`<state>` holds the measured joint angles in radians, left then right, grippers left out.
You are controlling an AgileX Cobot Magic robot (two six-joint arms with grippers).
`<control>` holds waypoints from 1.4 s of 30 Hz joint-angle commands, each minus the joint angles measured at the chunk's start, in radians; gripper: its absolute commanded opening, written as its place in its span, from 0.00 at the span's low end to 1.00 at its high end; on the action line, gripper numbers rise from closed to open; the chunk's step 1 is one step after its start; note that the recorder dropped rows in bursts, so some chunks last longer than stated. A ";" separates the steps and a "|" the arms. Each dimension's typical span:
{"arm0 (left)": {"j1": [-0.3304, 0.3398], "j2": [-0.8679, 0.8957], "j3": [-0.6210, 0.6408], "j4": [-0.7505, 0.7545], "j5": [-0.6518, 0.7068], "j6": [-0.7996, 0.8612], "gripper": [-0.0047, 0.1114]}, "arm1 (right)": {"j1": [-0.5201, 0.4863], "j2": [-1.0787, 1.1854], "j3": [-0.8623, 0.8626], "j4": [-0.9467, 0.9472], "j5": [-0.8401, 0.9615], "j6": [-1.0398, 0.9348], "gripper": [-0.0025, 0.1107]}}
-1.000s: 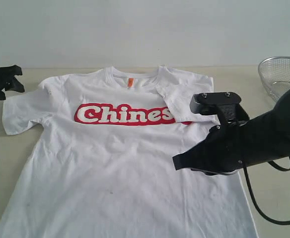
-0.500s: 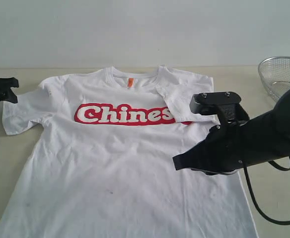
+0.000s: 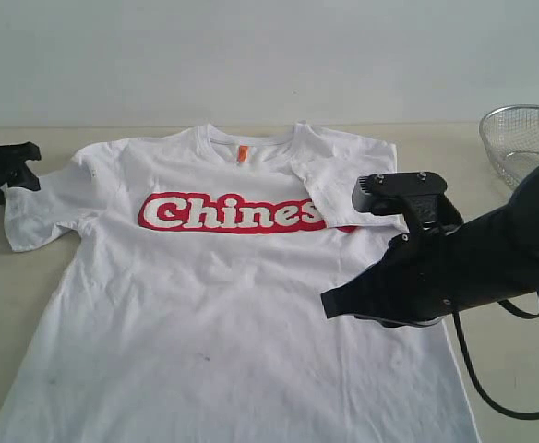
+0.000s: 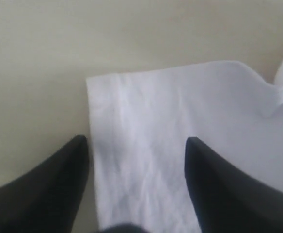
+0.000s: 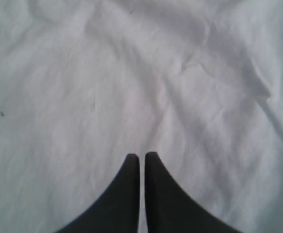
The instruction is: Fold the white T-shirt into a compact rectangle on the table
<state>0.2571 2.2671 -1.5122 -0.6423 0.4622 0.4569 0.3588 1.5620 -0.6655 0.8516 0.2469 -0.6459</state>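
Now | left claw point(image 4: 136, 141) spread, nearer white T-shirt point(image 3: 233, 305) sleeve | right claw point(image 5: 142, 155) clenched, unmoved

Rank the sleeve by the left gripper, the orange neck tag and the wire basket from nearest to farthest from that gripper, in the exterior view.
From the left gripper:
1. Sleeve, right beside it at the left edge.
2. Orange tag, at the collar, mid-table.
3. Basket, far right corner.

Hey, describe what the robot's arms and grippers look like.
The left gripper and right gripper are matte black with tapered, pointed fingers. The right arm is a bulky black shell with a boxy block on top and a black cable looping beneath. No markings show.
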 commanded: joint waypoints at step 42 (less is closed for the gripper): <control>-0.002 -0.146 0.011 -0.307 0.192 0.222 0.08 | 0.002 -0.009 0.004 0.006 0.007 -0.010 0.02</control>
<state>0.2571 2.1304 -1.5037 -0.8633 0.6019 0.6184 0.3588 1.5620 -0.6655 0.8555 0.2469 -0.6483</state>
